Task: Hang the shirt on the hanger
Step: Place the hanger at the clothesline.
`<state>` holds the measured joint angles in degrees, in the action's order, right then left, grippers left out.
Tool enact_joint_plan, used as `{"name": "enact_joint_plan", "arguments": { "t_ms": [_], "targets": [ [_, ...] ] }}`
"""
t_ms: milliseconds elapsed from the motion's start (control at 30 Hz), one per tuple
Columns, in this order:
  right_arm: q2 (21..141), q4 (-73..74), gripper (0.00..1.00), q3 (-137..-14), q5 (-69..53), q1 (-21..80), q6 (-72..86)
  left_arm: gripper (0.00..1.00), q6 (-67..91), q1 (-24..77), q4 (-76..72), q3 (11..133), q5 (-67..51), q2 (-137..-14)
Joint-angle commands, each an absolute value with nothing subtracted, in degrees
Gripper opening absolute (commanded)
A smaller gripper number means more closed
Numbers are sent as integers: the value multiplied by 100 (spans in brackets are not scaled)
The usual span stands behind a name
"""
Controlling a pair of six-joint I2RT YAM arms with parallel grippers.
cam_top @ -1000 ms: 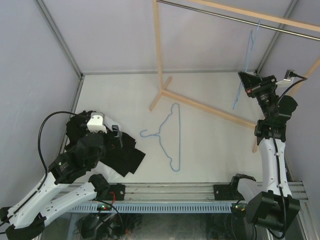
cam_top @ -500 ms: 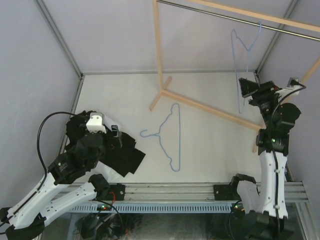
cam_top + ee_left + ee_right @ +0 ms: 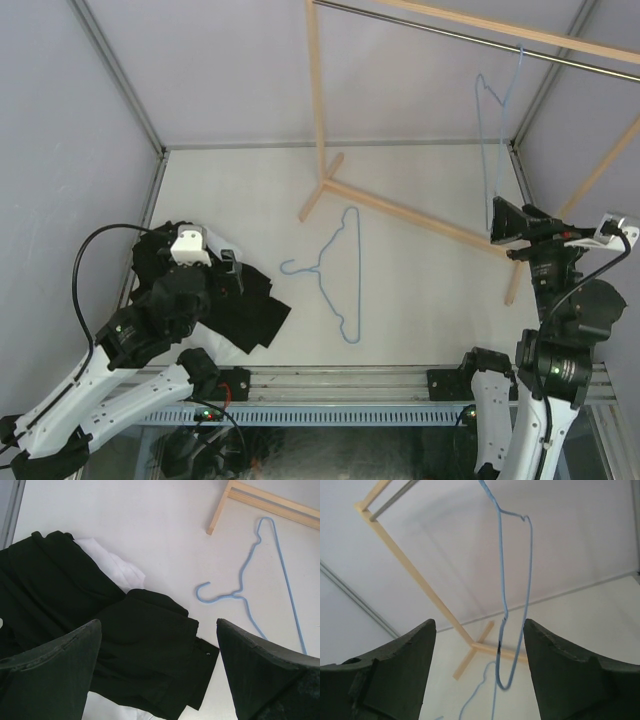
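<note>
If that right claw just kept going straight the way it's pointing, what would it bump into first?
Most likely the hanging blue hanger: the wrist view shows it straight ahead, framed between the fingers of the open right claw. How far ahead is hard to judge.

right tool (image 3: 498, 222): drawn back toward base | hanging hanger (image 3: 492, 150): now vertical

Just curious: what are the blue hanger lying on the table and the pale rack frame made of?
The thin blue hanger looks like coated wire: very slender, bent into shape. The pale square-edged rack frame looks like bare wood, matte tan.
</note>
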<state>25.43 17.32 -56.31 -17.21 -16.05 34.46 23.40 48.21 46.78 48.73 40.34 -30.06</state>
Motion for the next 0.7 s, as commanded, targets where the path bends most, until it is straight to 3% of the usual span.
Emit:
{"name": "enact_joint_plan", "arguments": {
  "t_ms": [0, 333, 667],
  "targets": [
    [2212, 2809, 71, -5914, -1257, -1626, 2954, 100, 2503, 4792, 4569, 4868, 4240, -3136],
    [2029, 3719, 72, -6525, -2113, -415, 1482, 100, 2549, 4790, 4597, 4873, 4243, -3122],
    [2312, 5081, 74, -6962, -482, 3031, -351, 100, 2751, 4791, 4636, 4838, 4166, -3130]
  ]
}}
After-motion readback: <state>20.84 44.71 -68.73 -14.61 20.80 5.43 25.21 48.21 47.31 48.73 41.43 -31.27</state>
